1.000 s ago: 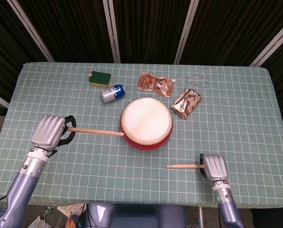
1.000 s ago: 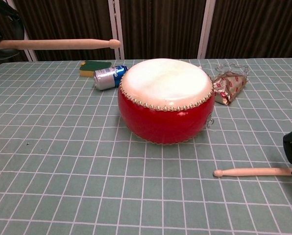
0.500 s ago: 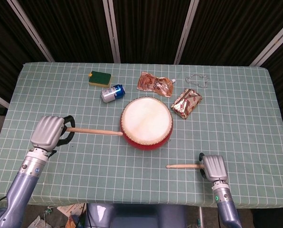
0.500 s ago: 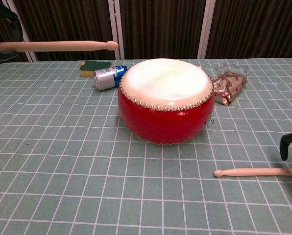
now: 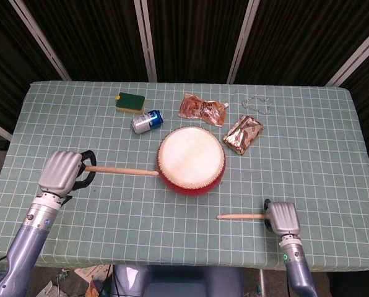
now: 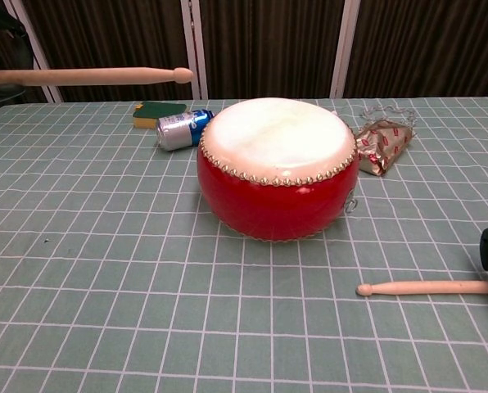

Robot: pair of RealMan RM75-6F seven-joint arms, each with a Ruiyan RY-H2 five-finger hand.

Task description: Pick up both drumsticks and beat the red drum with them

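Wooden drumstick (image 5: 239,216) lies flat on the table, long axis left-right, its butt at the right hand (image 5: 282,217); grasp unclear. Left hand (image 5: 62,171) grips the other drumstick (image 5: 122,171), tip beside the red drum (image 5: 191,161)

red drum (image 5: 191,166) — cream head, green checked tablecloth (image 5: 314,154)
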